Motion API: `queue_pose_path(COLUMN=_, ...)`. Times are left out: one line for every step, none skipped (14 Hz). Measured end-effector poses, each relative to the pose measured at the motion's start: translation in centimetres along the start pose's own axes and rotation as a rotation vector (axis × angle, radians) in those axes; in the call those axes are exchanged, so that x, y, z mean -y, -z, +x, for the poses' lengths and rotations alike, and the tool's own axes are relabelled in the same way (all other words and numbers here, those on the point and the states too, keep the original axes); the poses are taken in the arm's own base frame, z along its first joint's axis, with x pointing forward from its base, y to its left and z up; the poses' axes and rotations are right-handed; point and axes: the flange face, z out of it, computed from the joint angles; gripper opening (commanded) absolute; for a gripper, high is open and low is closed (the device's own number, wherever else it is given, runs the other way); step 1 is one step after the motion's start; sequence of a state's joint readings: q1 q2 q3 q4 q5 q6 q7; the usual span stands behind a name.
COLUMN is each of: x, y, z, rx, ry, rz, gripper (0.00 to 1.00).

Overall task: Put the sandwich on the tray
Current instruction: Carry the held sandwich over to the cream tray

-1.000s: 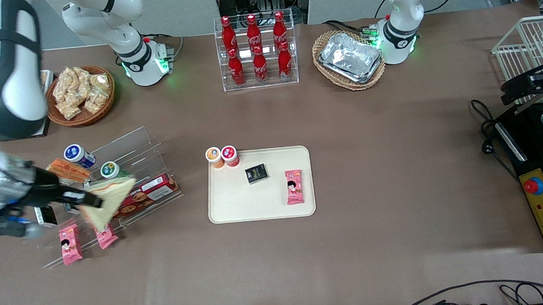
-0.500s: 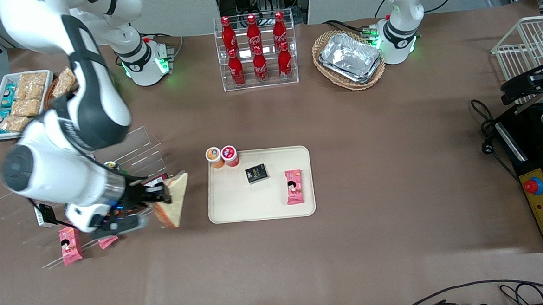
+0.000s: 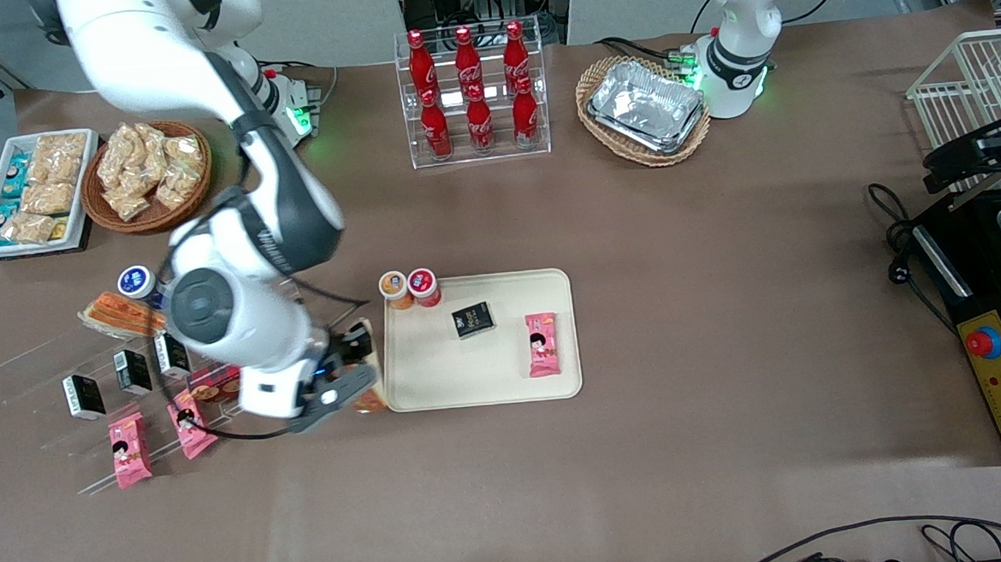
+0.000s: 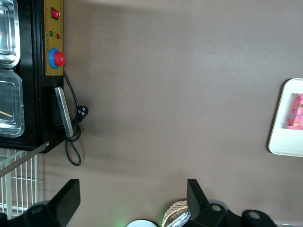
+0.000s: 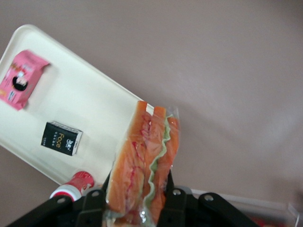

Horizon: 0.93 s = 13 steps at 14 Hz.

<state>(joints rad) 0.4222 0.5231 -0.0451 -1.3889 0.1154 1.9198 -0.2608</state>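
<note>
While the tabletop carries the tray, the gripper hangs just beside the tray's edge toward the working arm's end, fingers clamped on the sandwich, held above the tabletop.

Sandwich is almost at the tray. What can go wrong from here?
1. The claw grips only one end of the sandwich, so the wrap may slip.
2. The sandwich hangs at the tray edge, so an early release could land it on the rim.
3. The black box and pink packet limit space.
</note>
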Motion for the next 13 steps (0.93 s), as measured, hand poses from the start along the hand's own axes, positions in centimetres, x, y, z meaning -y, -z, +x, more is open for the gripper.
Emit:
queue_pose_path(x=1.3, y=-0.6, z=0.5, rx=-0.008, ry=0.095, rz=-0.009, gripper=0.39)
queue_pose_path(x=2.3, y=-1.1, z=1.0, rx=-0.014, ry=0.181, rz=-0.016, gripper=0.39)
queue_pose_path(x=3.1, y=-1.8, z=1.3, rx=-0.016, ry=0.250, rz=-0.021, gripper=0.39)
queue_pose_path(x=3.9, y=-2.5, z=1.6, rx=-0.012, ry=0.309, rz=-0.035, gripper=0.39)
queue_pose_path(x=4.8, y=-3.4, z=2.0, rx=-0.006, ry=0.363, rz=-0.063, gripper=0.39)
queue_pose_path(x=6.0, y=-4.4, z=2.4, rx=0.000, ry=0.416, rz=-0.099, gripper=0.39)
queue_pose_path(x=7.4, y=-5.6, z=2.9, rx=0.008, ry=0.473, rz=-0.146, gripper=0.39)
queue_pose_path(x=8.7, y=-6.7, z=3.2, rx=0.021, ry=0.536, rz=-0.197, gripper=0.39)
queue_pose_path(x=9.9, y=-7.8, z=3.5, rx=0.039, ry=0.602, rz=-0.237, gripper=0.39)
queue_pose_path(x=10.7, y=-8.8, z=3.6, rx=0.055, ry=0.662, rz=-0.256, gripper=0.39)
queue_pose_path(x=11.0, y=-9.6, z=3.6, rx=0.070, ry=0.716, rz=-0.262, gripper=0.39)
queue_pose_path(x=10.9, y=-10.1, z=3.6, rx=0.085, ry=0.769, rz=-0.261, gripper=0.39)
queue_pose_path(x=10.6, y=-10.6, z=3.6, rx=0.099, ry=0.818, rz=-0.258, gripper=0.39)
